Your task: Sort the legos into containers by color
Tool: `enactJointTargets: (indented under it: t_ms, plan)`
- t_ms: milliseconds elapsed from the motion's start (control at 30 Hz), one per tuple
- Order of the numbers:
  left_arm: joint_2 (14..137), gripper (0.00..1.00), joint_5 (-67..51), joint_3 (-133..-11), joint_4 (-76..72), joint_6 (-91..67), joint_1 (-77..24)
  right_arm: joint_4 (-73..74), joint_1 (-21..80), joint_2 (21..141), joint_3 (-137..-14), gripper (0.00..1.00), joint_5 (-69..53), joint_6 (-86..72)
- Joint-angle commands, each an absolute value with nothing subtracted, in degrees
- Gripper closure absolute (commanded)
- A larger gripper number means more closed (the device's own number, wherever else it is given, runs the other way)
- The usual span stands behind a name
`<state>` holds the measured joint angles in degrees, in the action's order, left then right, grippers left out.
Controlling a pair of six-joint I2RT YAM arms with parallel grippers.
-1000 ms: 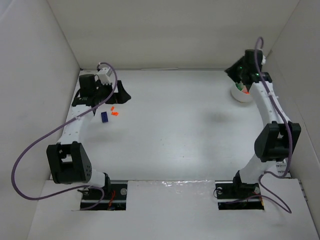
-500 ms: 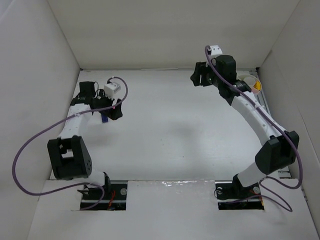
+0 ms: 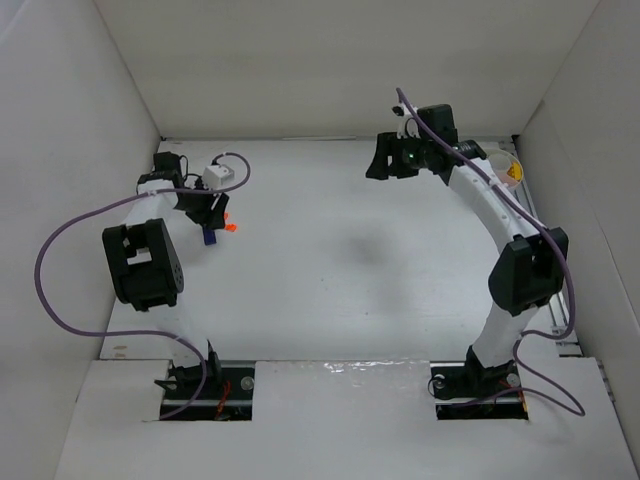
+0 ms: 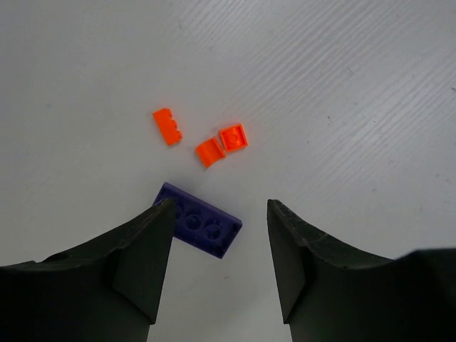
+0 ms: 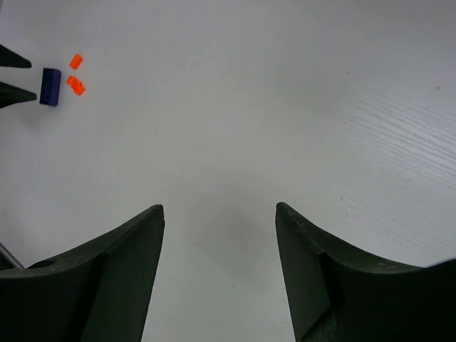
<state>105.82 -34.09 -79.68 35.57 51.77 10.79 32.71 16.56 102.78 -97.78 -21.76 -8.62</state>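
In the left wrist view a dark blue lego (image 4: pixel 203 224) lies flat on the white floor, its left end under the tip of my left finger. My left gripper (image 4: pixel 221 206) hangs open over it and holds nothing. Three small orange legos (image 4: pixel 209 152) lie just beyond. From above, the left gripper (image 3: pixel 207 212) is at the far left by the blue lego (image 3: pixel 209 237). My right gripper (image 3: pixel 384 160) is open and empty at the back, left of the white cup (image 3: pixel 505 165). The right wrist view shows the right gripper (image 5: pixel 219 206) above bare floor.
White walls close in the table on the left, back and right. The right wrist camera sees the blue lego (image 5: pixel 50 86), orange legos (image 5: pixel 75 85) and the left fingertips (image 5: pixel 14 93) far off at its upper left. The cup stands against the right wall.
The right arm has swung left away from the cup and its jaws have opened. The left arm has come down over the legos and its jaws have narrowed.
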Motion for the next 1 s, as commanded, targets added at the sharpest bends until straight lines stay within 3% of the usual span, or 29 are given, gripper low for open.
enactJointTargets:
  t_ms: [0, 333, 567, 967]
  plan:
    - [105.37, 0.49, -34.01, -81.74, 34.01, 53.44, 10.81, 33.13, 18.02, 104.05, -101.51, 0.31, -24.79, -9.75]
    - [111.01, 0.58, -38.58, -87.98, 44.38, 72.4, 10.2, 35.16, 17.49, 108.9, -106.52, 0.31, -28.65, -13.79]
    - [117.15, 0.56, -39.81, -97.11, 57.38, 91.64, 10.2, 35.16, 16.96, 110.04, -107.58, 0.31, -29.71, -15.56]
    - [120.49, 0.61, -36.04, -98.0, 57.3, 96.67, 5.71, 34.63, 16.44, 113.12, -110.65, 0.31, -30.32, -17.93]
